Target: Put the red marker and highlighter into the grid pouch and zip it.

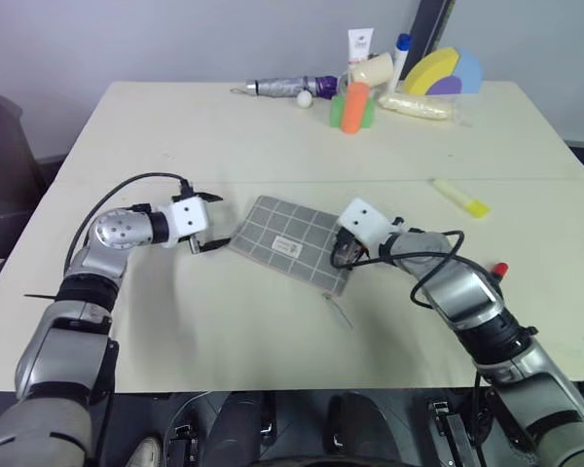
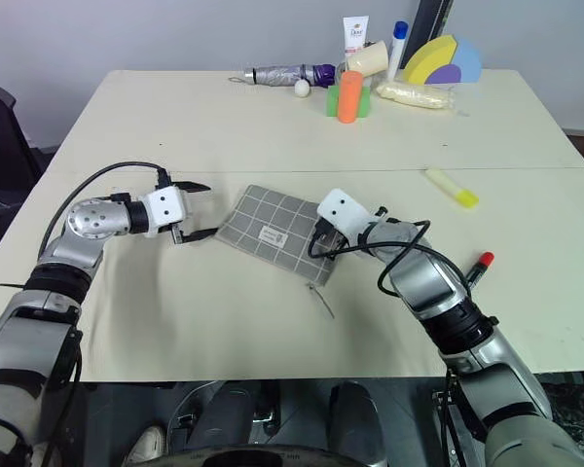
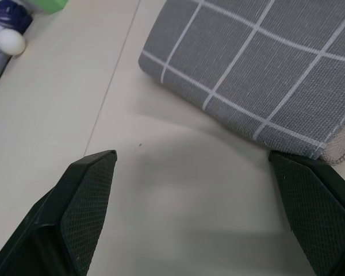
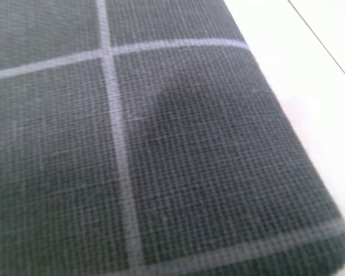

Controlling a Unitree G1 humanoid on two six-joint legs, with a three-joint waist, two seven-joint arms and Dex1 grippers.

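1. The grid pouch (image 1: pixel 294 241) is held by its right end in the right gripper, its left part raised off the table (image 1: pixel 224 331), nearest of the task's things, with the left arm closing in on its other short end. Its pull tab (image 2: pixel 324 302) is trailing loose on the table off the near right corner.

2. The step in hand looks like bracing the pouch so the zipper can be worked open. To do it well, one end should be getting pinned while the other gripper is taking the pull tab and drawing it along the zipper line, not lifting, so the fabric is not bunching.

3. The right gripper (image 1: pixel 343 255) is sitting at the pouch's right end with its jaws pressed together. From its wrist the weave is showing at very close range, so the tips are touching the fabric. The pouch's right end is pinched between them.

4. The left gripper (image 2: pixel 197 210) is hovering just beside the pouch's left end with its jaws spread wide. From its wrist, the pouch's corner is lying just beyond the fingertips (image 3: pixel 98 172), close to one of them, with bare table in the gap.

5. The red marker (image 2: pixel 477 269) is lying further right, beside the right forearm and well apart from both grippers.

6. The highlighter (image 1: pixel 459 197) is resting furthest off, up the right side, still to be collected.
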